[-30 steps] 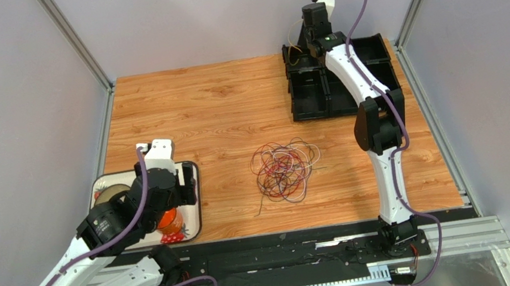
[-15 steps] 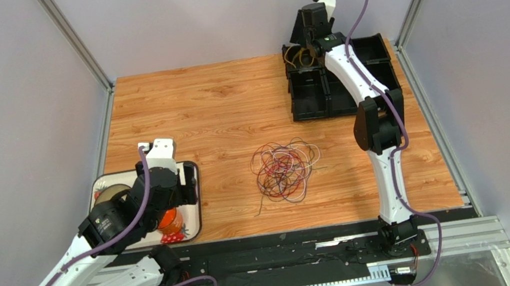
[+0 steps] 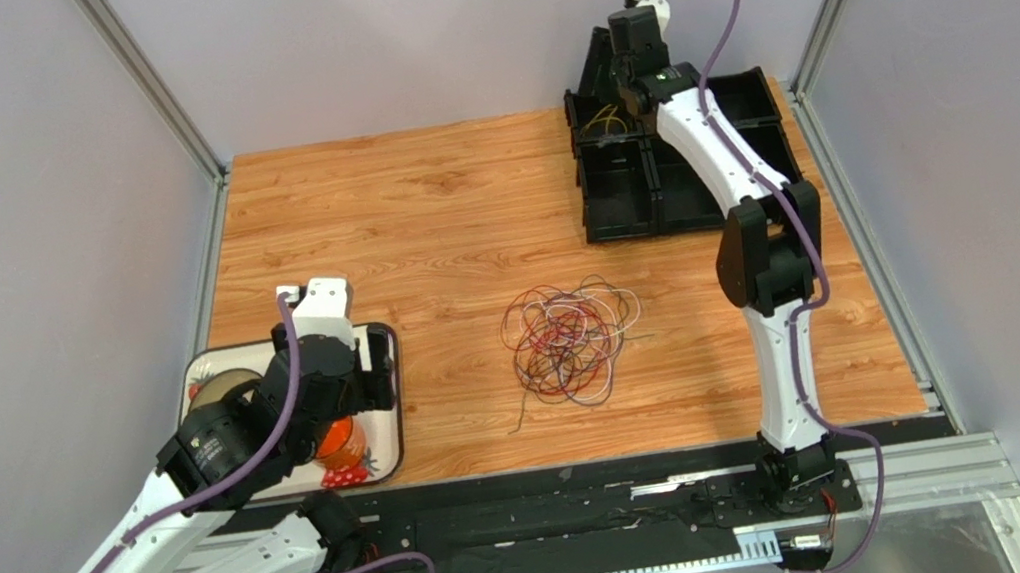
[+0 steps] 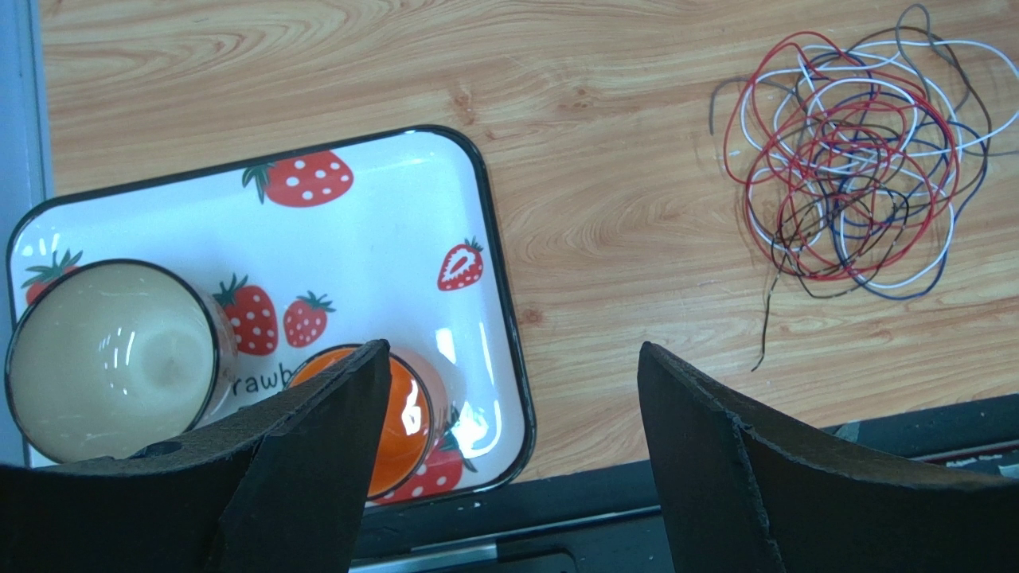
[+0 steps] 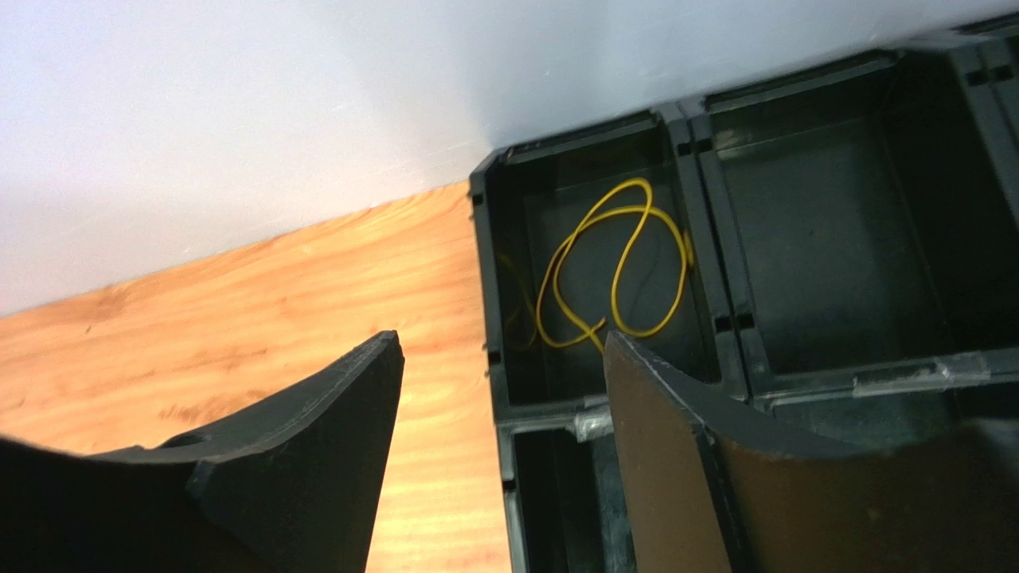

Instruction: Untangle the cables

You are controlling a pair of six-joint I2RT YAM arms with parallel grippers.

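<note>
The cables (image 3: 569, 335) lie in a loose tangle of red, white and dark loops on the wooden table (image 3: 416, 225), and in the left wrist view the tangle (image 4: 852, 179) is at the upper right. One yellow cable (image 5: 612, 215) lies apart, coiled in the far-left compartment of the black bin (image 5: 825, 227). My right gripper (image 5: 502, 346) hangs open above that compartment's near edge with nothing between its fingers. Open and empty too, my left gripper (image 4: 514, 349) hovers over the right rim of the strawberry tray (image 4: 359, 227), well left of the tangle.
On the tray (image 3: 393, 395) stand a cream cup (image 4: 114, 358) and an orange cup (image 4: 401, 418). The black bin (image 3: 669, 187) with several compartments sits at the table's far right. A black rail (image 3: 578, 496) runs along the near edge. Grey walls enclose the table.
My right gripper has opened and let go of the yellow cable, which now lies in the bin compartment; the gripper has drawn back a little. The left arm has barely moved.
</note>
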